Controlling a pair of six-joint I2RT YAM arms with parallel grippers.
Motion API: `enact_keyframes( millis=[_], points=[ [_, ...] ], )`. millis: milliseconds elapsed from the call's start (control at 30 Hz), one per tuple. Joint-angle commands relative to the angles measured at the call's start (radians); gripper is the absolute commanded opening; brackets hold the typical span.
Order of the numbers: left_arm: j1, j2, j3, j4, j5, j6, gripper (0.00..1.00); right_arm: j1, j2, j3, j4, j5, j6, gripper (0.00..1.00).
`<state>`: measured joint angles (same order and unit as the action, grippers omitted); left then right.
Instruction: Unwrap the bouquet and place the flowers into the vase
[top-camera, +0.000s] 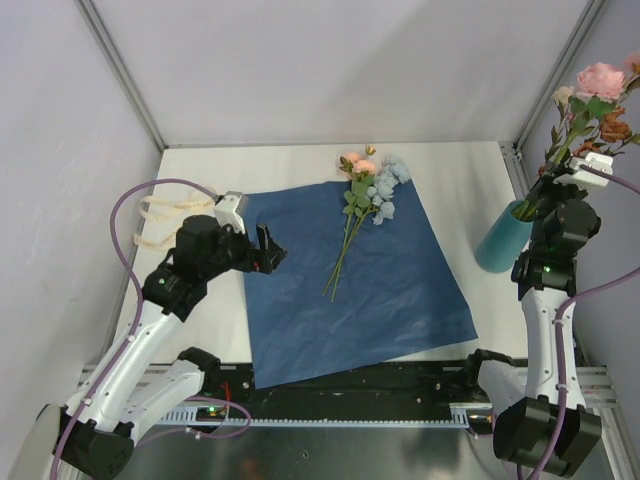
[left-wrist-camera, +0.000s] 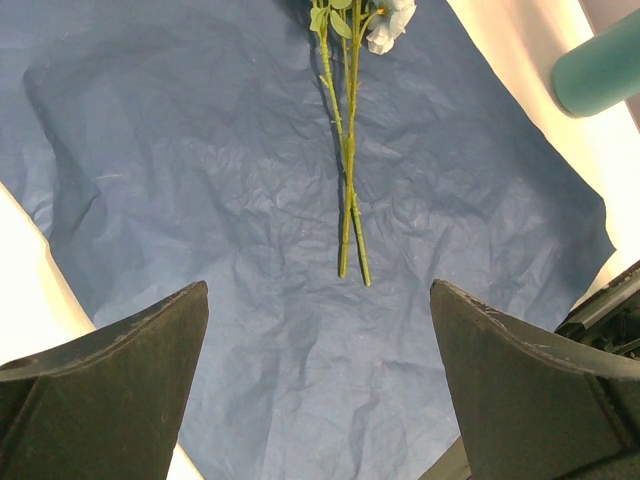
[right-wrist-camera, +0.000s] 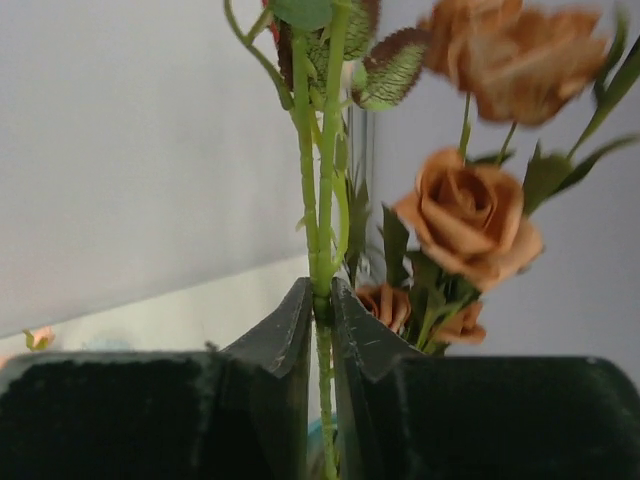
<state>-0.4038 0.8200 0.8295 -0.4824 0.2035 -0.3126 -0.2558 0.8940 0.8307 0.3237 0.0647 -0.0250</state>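
Right wrist view: right pincer (right-wrist-camera: 320, 300) is clenched on two green stems (right-wrist-camera: 318, 200), gripped low with the orange-brown blooms (right-wrist-camera: 465, 215) fanning out above. The low grip makes sense, since it steers the stem ends rather than the heads. From the top camera it sits right over the mouth of the vase (top-camera: 503, 240) at the bench's (top-camera: 300, 165) right edge, with the stems running down into it. The vase looks tilted, though that could be perspective. My read is that this bunch is seated and about due for release.

Left pincer (left-wrist-camera: 318, 290) is wide open and empty. It hovers over the left part of the blue paper (top-camera: 400, 290), aimed at the cut ends of the remaining flowers (top-camera: 365, 190).

Those are pink and pale-blue heads lying on the paper's far-centre, with bare stem ends toward the arms, so the pick is clean. The paper is spread flat and the cream ribbon (top-camera: 165, 215) is dumped far left, so the unwrap looks done.

Risk: letting go may let the top-heavy blooms tip the vase.
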Motion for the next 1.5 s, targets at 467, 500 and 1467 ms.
enact_keyframes(
  millis=[467,500,1467],
  points=[
    [0.000,-0.028,-0.001,0.004,-0.012,0.027,0.97,0.108,-0.087,0.122,-0.551,0.181,0.348,0.53],
    [-0.001,-0.028,-0.001,0.004,-0.012,0.027,0.97,0.124,-0.104,0.131,-0.572,0.173,0.369,0.54],
    [0.003,-0.039,-0.001,0.004,-0.001,0.024,0.98,0.872,0.637,0.136,-0.215,0.177,0.903,0.46]
  ],
)
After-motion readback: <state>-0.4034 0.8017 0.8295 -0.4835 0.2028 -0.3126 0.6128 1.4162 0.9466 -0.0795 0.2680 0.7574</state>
